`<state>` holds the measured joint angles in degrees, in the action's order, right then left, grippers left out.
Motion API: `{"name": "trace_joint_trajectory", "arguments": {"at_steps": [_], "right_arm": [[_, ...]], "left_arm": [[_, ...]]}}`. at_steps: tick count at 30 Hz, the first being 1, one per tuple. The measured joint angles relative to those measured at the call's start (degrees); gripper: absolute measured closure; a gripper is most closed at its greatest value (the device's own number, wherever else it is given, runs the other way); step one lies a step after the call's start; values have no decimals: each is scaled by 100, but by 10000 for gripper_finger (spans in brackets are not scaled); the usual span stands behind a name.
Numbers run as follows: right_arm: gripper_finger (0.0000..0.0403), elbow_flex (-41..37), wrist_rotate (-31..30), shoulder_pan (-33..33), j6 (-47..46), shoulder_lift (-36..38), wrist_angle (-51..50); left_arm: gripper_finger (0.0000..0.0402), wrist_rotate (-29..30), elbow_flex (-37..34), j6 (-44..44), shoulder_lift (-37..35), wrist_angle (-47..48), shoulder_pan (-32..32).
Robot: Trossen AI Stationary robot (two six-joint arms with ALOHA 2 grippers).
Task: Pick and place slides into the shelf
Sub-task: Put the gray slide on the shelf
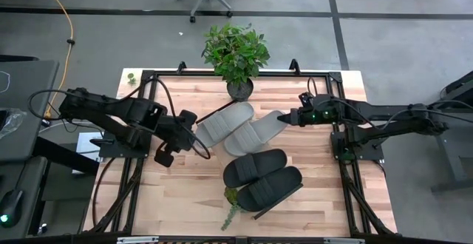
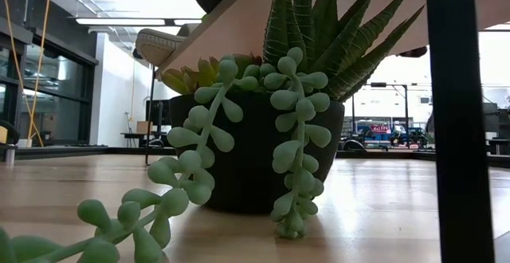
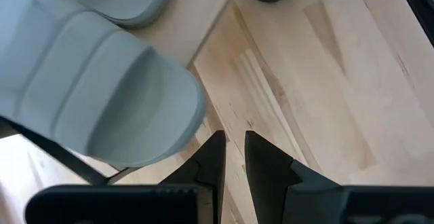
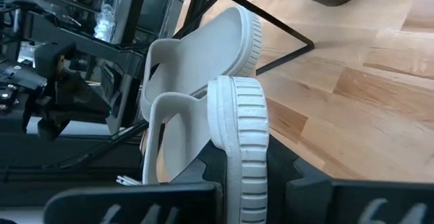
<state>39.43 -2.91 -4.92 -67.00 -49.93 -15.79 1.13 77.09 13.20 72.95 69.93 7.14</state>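
The right hand [image 4: 244,176] is clamped on the heel rim of a light grey foam slide sandal [image 1: 255,133], lying on the long light-wood shelf [image 1: 292,194] beside its twin. Foam is likely light and compressible; grip the rim. The left hand [image 3: 234,159], nearly together, is empty.

Foreground: dark pot [image 2: 239,175] with spiky succulent [image 2: 335,24] and trailing bead-leaf strands [image 2: 295,135].
Support: wooden surface [image 2: 398,215].
Overhead: shelf [image 2: 231,24] underside.
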Motion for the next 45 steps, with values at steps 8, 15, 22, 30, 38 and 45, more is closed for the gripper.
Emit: {"name": "trace_joint_trajectory", "arguments": {"at_steps": [8,15,22,30,38,45], "right_arm": [[382,1,103,-1,-2,-198,92],[382,3,154,1,-3,-245,236],[382,3,170,3,-20,-326,315],[382,3,209,2,-24,-516,378],[382,3,248,3,-24,-606,511],[382,3,247,7,-66,-606,501]], "left_arm": [[355,-134,-475,-1,0,-397,-1],[355,-246,-844,-37,0,-844,0],[355,-267,-1006,-33,0,-987,0],[355,-217,-1279,-20,0,-1043,0],[355,59,-1319,24,42,-1155,-7],[355,169,-1319,133,44,-1441,-109]]}}
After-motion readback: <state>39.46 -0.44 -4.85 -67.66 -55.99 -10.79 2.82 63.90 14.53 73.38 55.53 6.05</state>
